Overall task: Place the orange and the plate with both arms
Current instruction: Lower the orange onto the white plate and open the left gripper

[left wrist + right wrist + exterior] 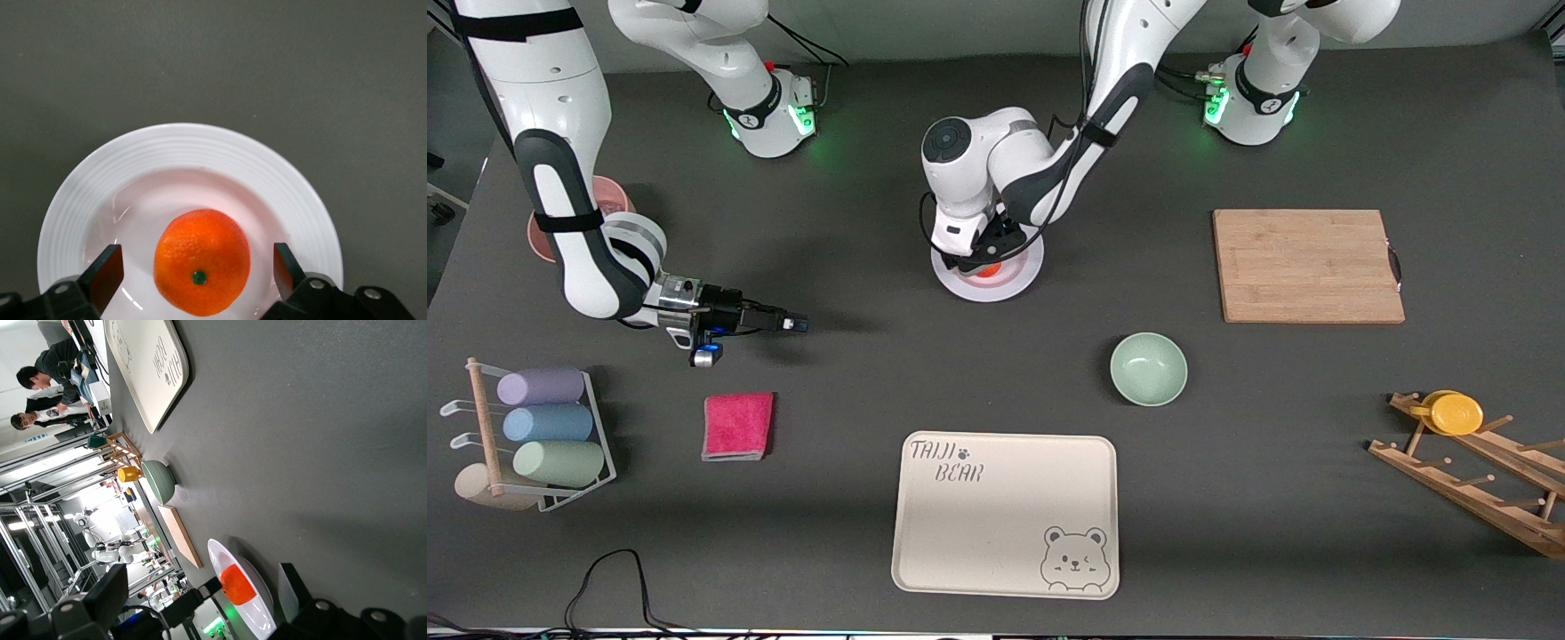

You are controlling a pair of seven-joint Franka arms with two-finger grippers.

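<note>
Left gripper jaws apart flank the orange on the plate.

Left hand low, pointing down, fingers spread. Right hand level, spread, waiting.

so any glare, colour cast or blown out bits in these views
Left wrist view: small round orange throws a pinkish tint and glossy highlights onto the pale round plate; open left gripper fingers sit dark at the edge. Right wrist view: room background overexposed, tilted. Front view: even light, soft shadow under the right gripper, green glow at the arm bases.
</note>
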